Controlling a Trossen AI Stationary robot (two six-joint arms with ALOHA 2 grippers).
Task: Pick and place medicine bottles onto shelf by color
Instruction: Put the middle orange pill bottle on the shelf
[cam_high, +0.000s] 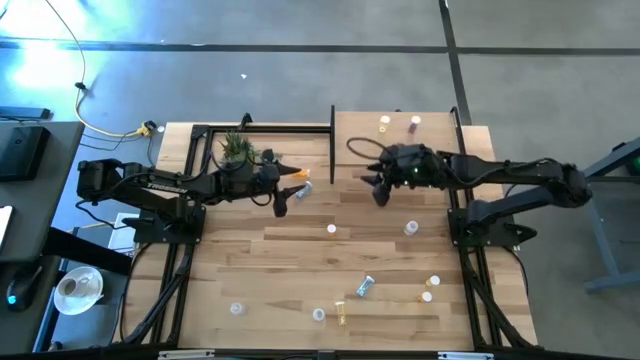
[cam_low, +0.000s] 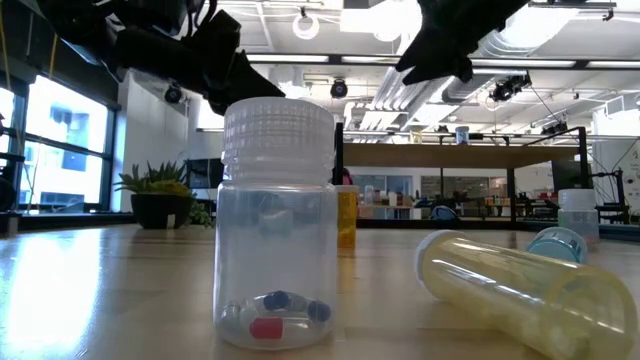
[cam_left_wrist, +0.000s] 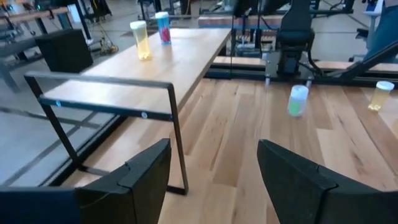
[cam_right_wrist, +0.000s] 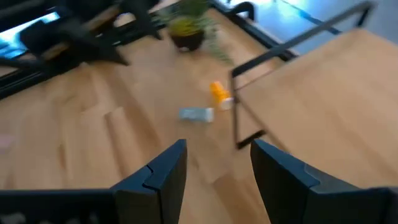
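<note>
A clear ribbed-cap plastic pill bottle (cam_low: 277, 228) is standing closest to your low camera; your left gripper (cam_left_wrist: 214, 180) and right gripper (cam_right_wrist: 217, 165) are hovering open-fingered, empty, beside the pale-wood shelf (cam_high: 400, 160) holding two bottles.

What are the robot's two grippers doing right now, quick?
Left gripper: fingers open, holding nothing, near the shelf's corner.
Right gripper: fingers open, holding nothing, above the table.
</note>
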